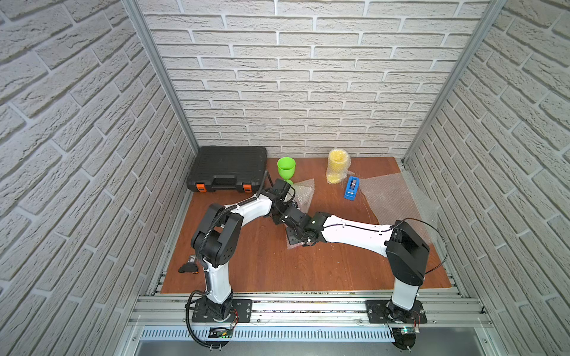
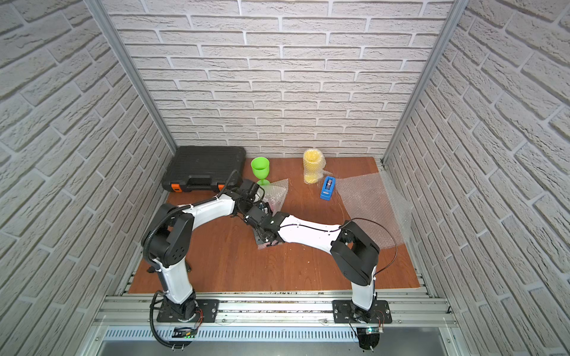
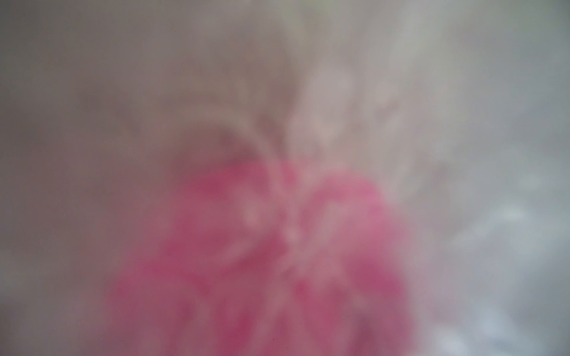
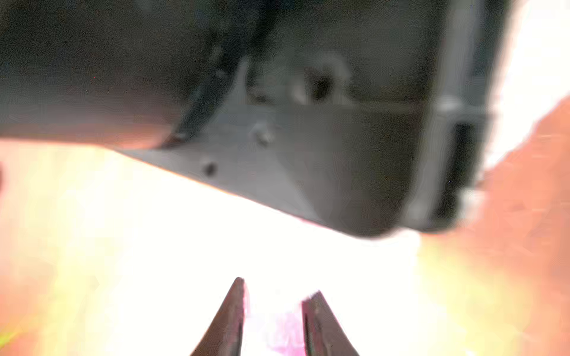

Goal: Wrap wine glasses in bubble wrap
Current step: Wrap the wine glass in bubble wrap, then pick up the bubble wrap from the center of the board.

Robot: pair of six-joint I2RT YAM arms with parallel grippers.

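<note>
The pink goblet (image 3: 277, 262), swathed in bubble wrap (image 1: 303, 191), lies between the two grippers. It is probably light, rigid plastic under soft, slippery film: grip across the bowl, not loose edges. The right gripper (image 4: 278, 286) has its fingers parted around pink-tinted wrap; whether they pinch it cannot be told. The left gripper is partly hidden. Both top views show mainly wrap; only the wrist views show the pink clearly.

A: Goblet colours?
B: Green goblet (image 1: 286, 167): lime. Yellow goblet (image 1: 337, 169): yellow, hazed whitish. Pink goblet (image 3: 262, 262): blurred hot pink.
A: And the rest?
B: Wrap (image 1: 391, 200): whitish-clear, dotted with bubbles. Dispenser (image 1: 352, 188): blue. Case (image 1: 228, 165): black, orange latches (image 1: 200, 187). Table (image 1: 262, 265): red-brown wood grain. Walls (image 1: 308, 92): pale grey brick pattern, white joints. Arms (image 1: 253, 208): white links, black joints.
</note>
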